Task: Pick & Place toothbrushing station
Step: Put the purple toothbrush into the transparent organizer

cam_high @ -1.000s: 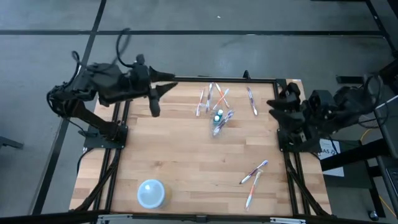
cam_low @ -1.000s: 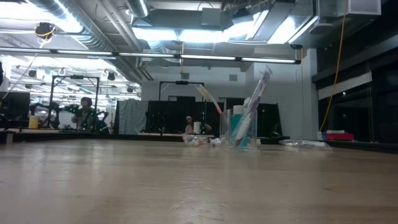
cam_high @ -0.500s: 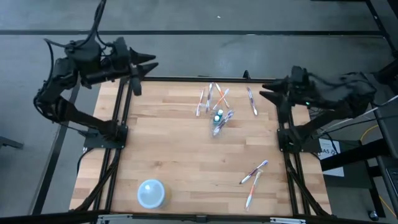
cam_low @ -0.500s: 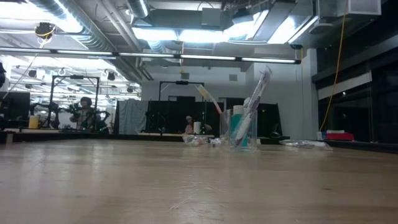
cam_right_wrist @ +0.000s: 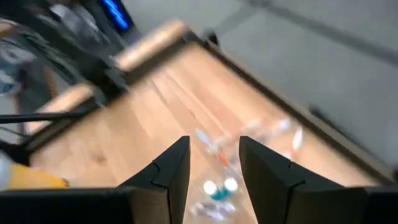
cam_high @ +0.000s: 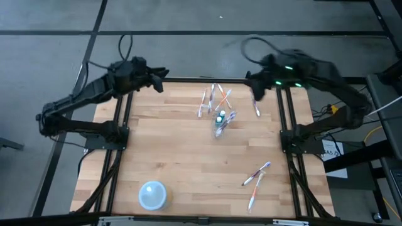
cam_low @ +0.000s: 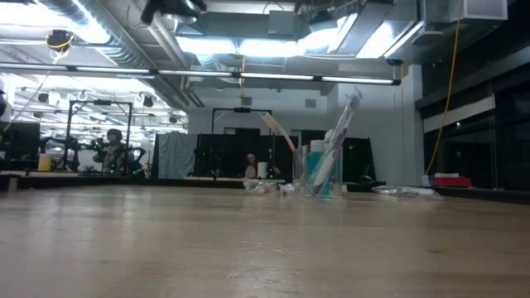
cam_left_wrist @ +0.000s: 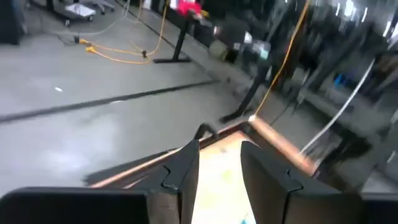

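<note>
Left claw (cam_high: 161, 80) and right claw (cam_high: 250, 85): fingers apart, empty, above the wooden surface's (cam_high: 188, 163) far corners.

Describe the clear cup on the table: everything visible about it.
The cup is small, clear plastic, upright on the wooden table, toward the far middle. It holds two teal tubes and toothbrushes leaning out over its rim. More brushes lie loose beyond it. Neither gripper touches it.
</note>
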